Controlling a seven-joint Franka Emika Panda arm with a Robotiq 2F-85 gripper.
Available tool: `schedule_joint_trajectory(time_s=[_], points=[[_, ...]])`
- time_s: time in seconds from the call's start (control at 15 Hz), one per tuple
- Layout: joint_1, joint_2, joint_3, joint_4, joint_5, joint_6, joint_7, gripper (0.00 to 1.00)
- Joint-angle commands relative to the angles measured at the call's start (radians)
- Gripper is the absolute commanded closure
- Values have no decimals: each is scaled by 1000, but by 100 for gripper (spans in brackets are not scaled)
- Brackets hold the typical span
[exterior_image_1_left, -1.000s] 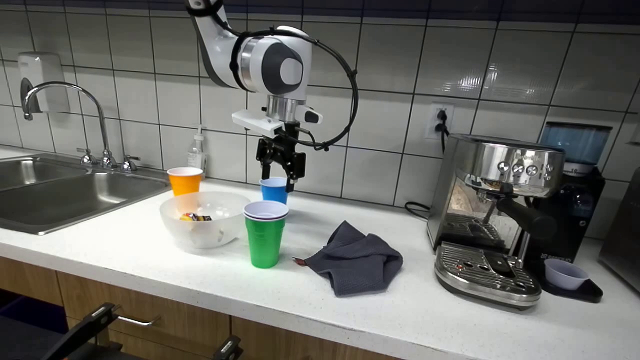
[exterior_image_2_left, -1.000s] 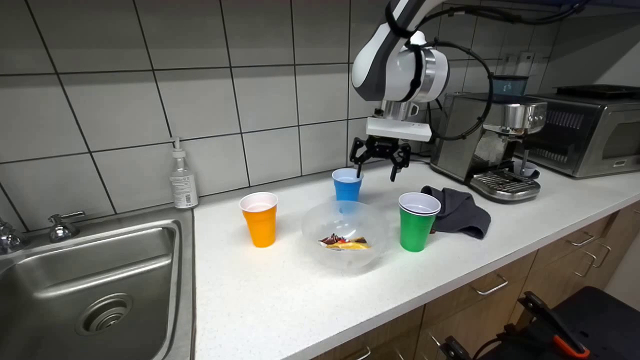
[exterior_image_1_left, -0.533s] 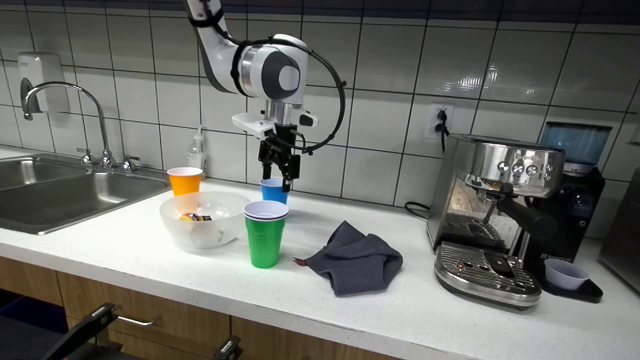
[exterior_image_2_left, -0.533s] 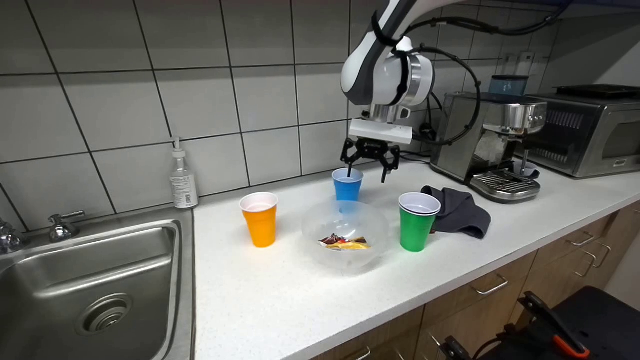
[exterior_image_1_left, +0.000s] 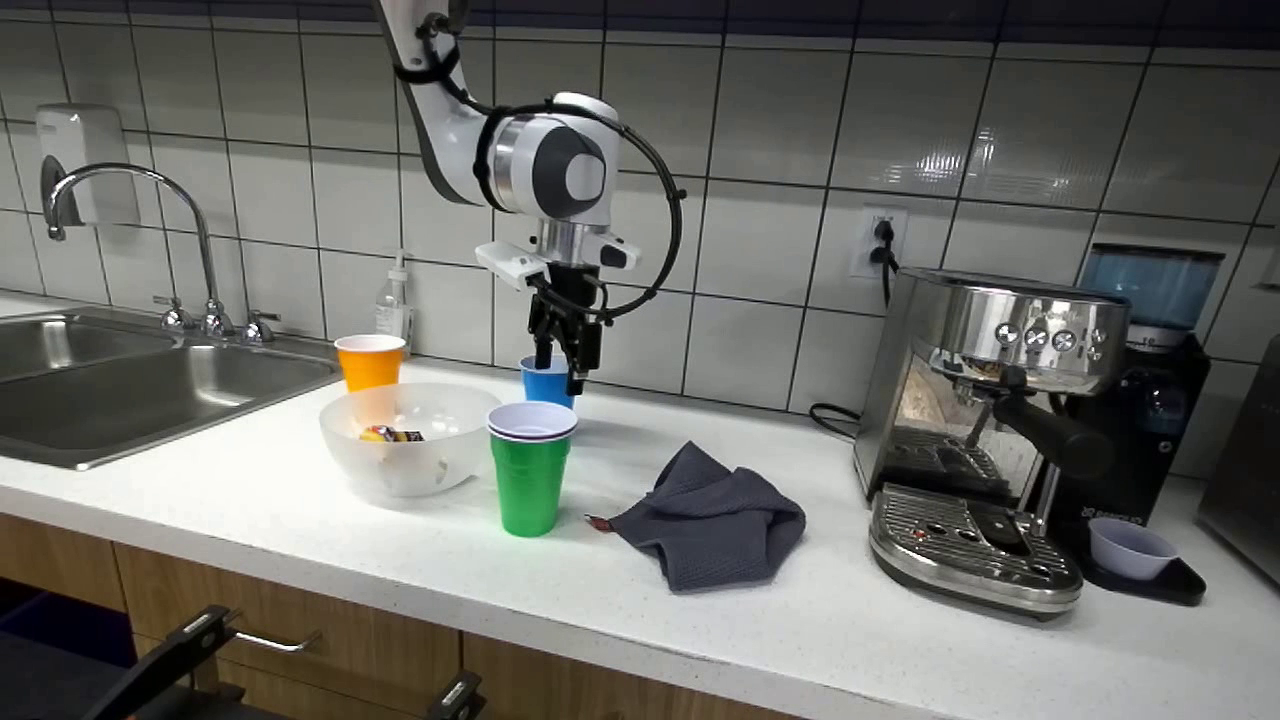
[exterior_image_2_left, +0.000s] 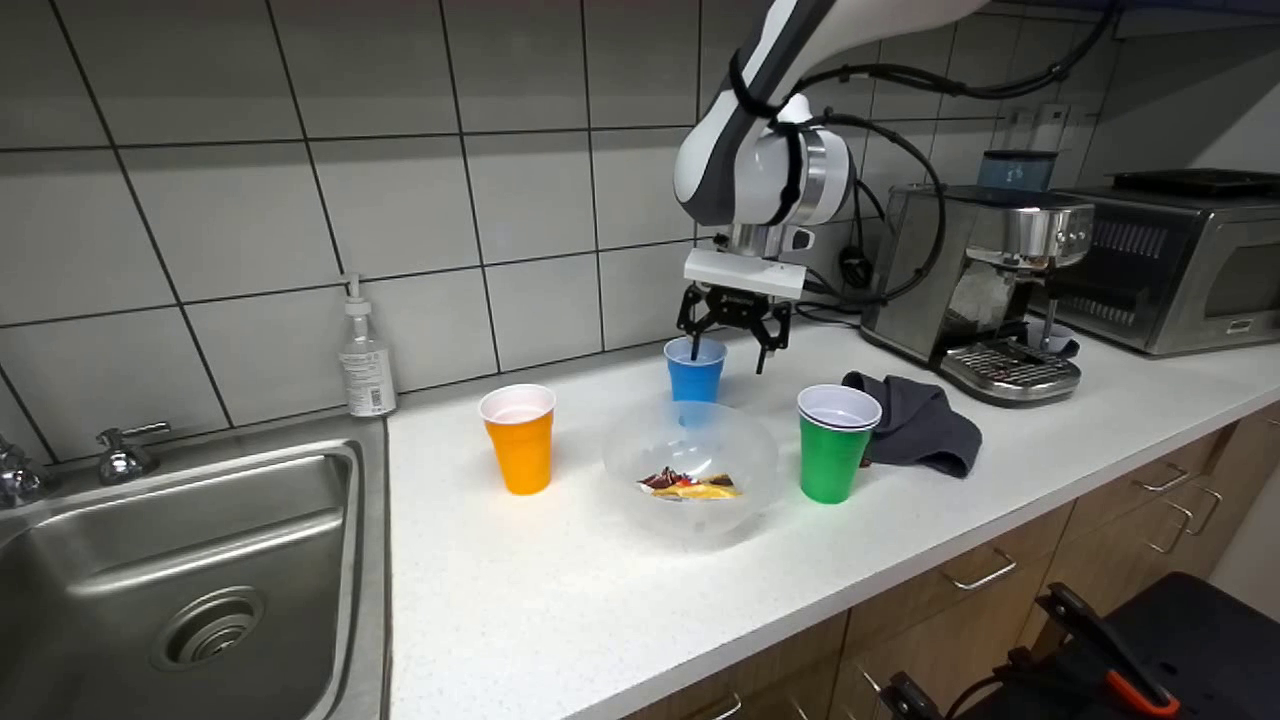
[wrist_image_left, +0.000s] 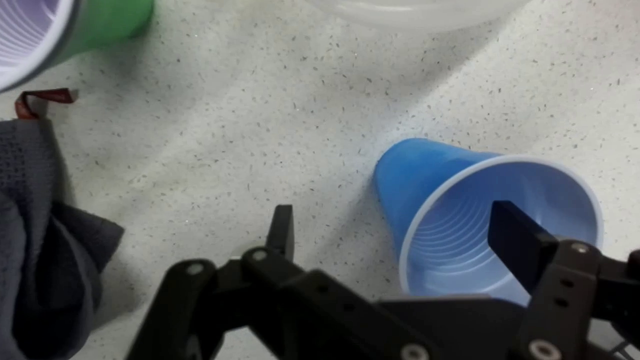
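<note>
we have the claw (exterior_image_2_left: 728, 362) hanging low over the counter (exterior_image_2_left: 500, 620), its fingers (wrist_image_left: 515, 235) spread wide apart. the blue cup (exterior_image_2_left: 694, 382) stands upright just below it; in the wrist view we see one fingertip overlapping the cup's mouth, though we cannot tell whether it dips past the rim, while the other hangs outside the cup. lower than the claw and nearer the counter's front edge, we find the green cup (exterior_image_1_left: 528, 485), two rims stacked at its top. beside that, on the side of the claw toward the sink (exterior_image_2_left: 370, 560), sits the frosted bowl (exterior_image_1_left: 400, 475) with bright wrapped pieces (exterior_image_2_left: 690, 487) in it; the orange cup (exterior_image_2_left: 522, 450) is farther from the claw in the same direction, and the soap bottle (exterior_image_2_left: 368, 375) farther still. on the claw's opposite side, we see the crumpled gray cloth (exterior_image_1_left: 715, 525), also below it, and, well apart from the claw, the coffee machine (exterior_image_1_left: 950, 420).
</note>
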Motion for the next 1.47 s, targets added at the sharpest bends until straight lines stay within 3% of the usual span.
schedule_joint_trajectory(time_s=[0.0, 0.8, 0.87, 0.93, 1.4], points=[[15, 34, -18, 56, -12, -43, 53, 0], [14, 58, -22, 80, -14, -62, 41, 0], [14, 58, -22, 79, -15, -62, 40, 9], [12, 57, -21, 79, -13, -62, 37, 26], [9, 57, -21, 81, -10, -62, 35, 82]])
